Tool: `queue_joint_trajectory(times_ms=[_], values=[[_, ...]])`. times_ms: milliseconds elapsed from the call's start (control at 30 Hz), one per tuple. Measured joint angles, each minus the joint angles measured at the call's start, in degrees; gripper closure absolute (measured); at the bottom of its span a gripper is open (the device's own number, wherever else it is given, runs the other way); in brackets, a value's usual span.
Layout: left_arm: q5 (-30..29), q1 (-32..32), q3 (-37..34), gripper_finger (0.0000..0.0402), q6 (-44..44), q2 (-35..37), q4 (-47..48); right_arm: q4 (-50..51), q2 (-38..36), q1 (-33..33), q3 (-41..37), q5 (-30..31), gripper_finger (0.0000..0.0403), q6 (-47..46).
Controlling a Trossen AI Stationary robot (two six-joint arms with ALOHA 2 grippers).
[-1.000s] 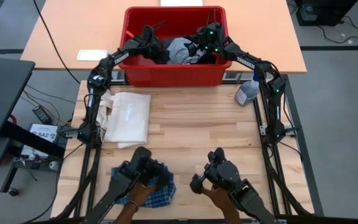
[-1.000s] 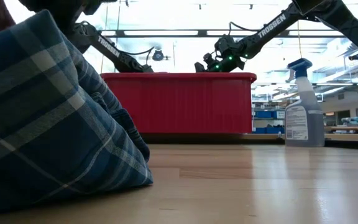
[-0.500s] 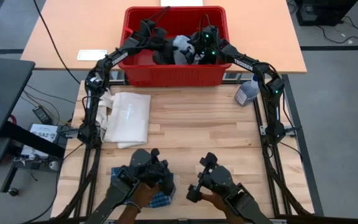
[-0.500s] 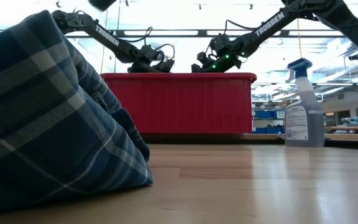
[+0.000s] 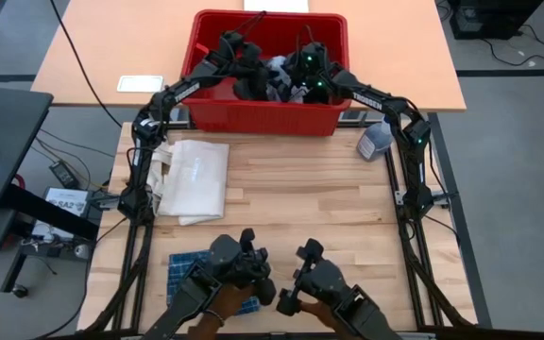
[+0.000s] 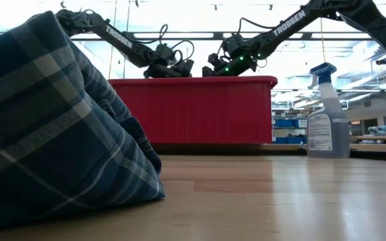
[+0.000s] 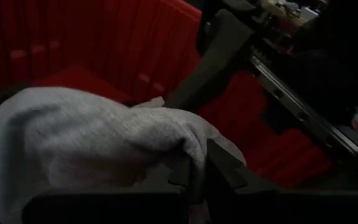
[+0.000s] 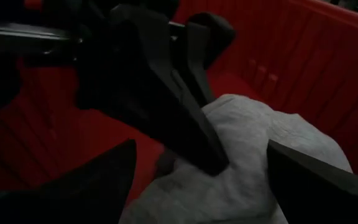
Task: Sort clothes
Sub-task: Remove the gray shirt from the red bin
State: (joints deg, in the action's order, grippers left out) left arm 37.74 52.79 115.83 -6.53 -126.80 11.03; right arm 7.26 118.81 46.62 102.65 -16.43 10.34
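Observation:
A grey cloth lies bunched inside the red bin at the table's far edge. Both arms reach into the bin. My left gripper is shut on the cloth. My right gripper stands open beside it, one finger on each side of the cloth's hump; whether those fingers touch the cloth does not show. A blue-and-white plaid cloth lies heaped on the table's near left. My left gripper pinches a raised fold of the grey cloth between its two fingers. The fingers slant down into it from above and from the bin's left. The rest of the cloth lies slack on the bin's floor.
A white tote bag lies flat at the table's left. A spray bottle stands at the far right, just outside the bin. A person's hands on two control arms hang over the near edge. Bare wood lies between bag and bottle.
My left gripper has moved along the bin toward the table's right, onto the grey cloth, and has shut on it. My right gripper has shifted toward the cloth from the other side and stays open. The plaid cloth has not moved.

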Motion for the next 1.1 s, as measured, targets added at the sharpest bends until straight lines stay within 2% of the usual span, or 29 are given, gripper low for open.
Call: queue_joint_trajectory(times_ms=[233, 467, 533, 600, 867, 900, 1000, 1100], values=[[-0.81, -0.16, 0.0, 0.0376, -3.7, 0.0, -3.19, 2.31, 0.02, -0.36, -0.03, 7.39, 0.0054, -1.57], [-0.53, -0.3, 0.0, 0.0376, -7.03, 0.0, -7.77, 4.82, 0.11, -0.05, -0.09, 11.2, 0.0065, -1.59], [-0.47, -0.3, 0.0, 0.0376, -7.56, 0.0, -7.93, 5.21, 0.2, 0.02, -0.17, 13.29, 0.0089, -1.58], [-0.49, -0.3, 0.0, 0.0376, -7.72, 0.0, -8.0, 5.23, 0.22, 0.2, -0.17, 14.59, 0.0131, -1.35], [-0.33, 0.01, 0.0, 0.037, -8.46, 0.0, -7.52, 5.54, 0.22, 1.15, -0.17, 12.47, 0.0356, -1.13], [-0.26, 0.27, 0.0, 0.0365, -9.29, 0.0, -7.49, 5.62, 0.22, 1.25, -0.17, 12.04, 0.037, -1.11], [0.56, 1.64, 0.0, 0.0342, -15.2, 0.02, -7.2, 6.05, 0.22, 1.47, -0.16, 11.56, 0.037, -1.24], [0.28, 3.88, 0.0, 0.0304, -18.94, 1.3, -6.54, 7.5, 0.22, 1.87, -0.15, 12.12, 0.0349, -1.65]])
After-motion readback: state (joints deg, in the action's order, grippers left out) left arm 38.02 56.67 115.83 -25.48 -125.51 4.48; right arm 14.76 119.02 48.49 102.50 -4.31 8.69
